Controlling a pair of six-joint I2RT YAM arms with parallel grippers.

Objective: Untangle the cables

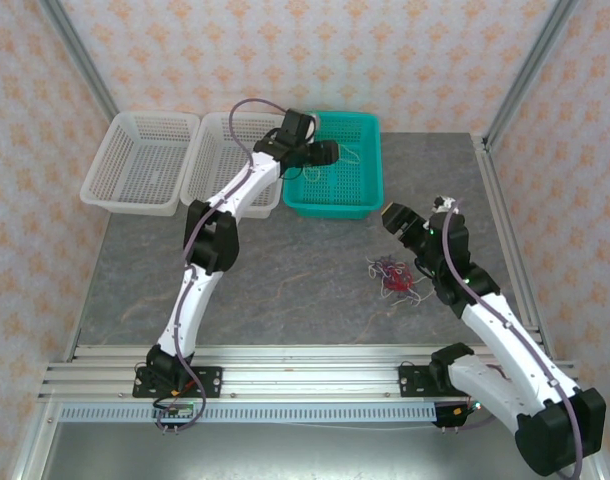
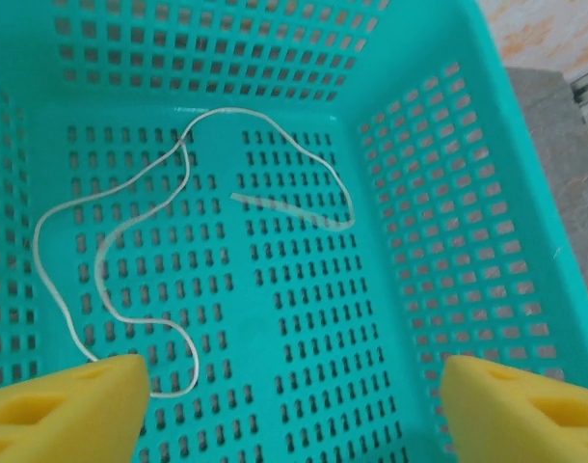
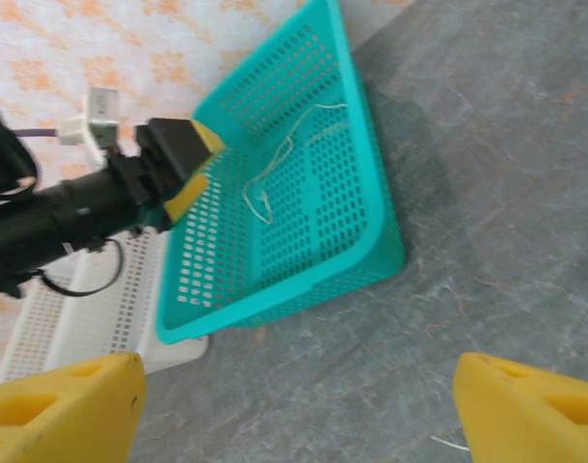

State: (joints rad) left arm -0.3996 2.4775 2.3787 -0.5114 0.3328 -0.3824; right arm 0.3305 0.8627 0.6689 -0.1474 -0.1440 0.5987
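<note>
Sorting step, apparently one strand done and the rest to go. Straight below the left gripper [image 2: 292,381], with yellow foam pads spread wide and gripping nothing: thin floppy cream-white cable [image 2: 304,214], lying in loose open loops on the floor of the teal perforated plastic basket [image 2: 419,96], crossing itself in one place and clear of the other wires. Reads as separated, judging by how it lies. Right gripper [image 3: 299,386] likewise spread wide and empty, hanging above the grey stone-look tabletop [image 3: 487,193], with the basket ahead of it and slightly to its left. From overhead, just behind the right gripper [image 1: 397,220], toward its own base: small knot of thin red, dark purple and white wires [image 1: 390,275] on the table, wound together. Next, probably: needs the right gripper pulled back and lowered onto that knot, pinching a single strand at the clump's edge, not the whole clump. Likely also calls for the left gripper back from the basket to pin or draw off the other colours. Demands a careful, fully narrowed close, since wires look far thinner than the pads.
</note>
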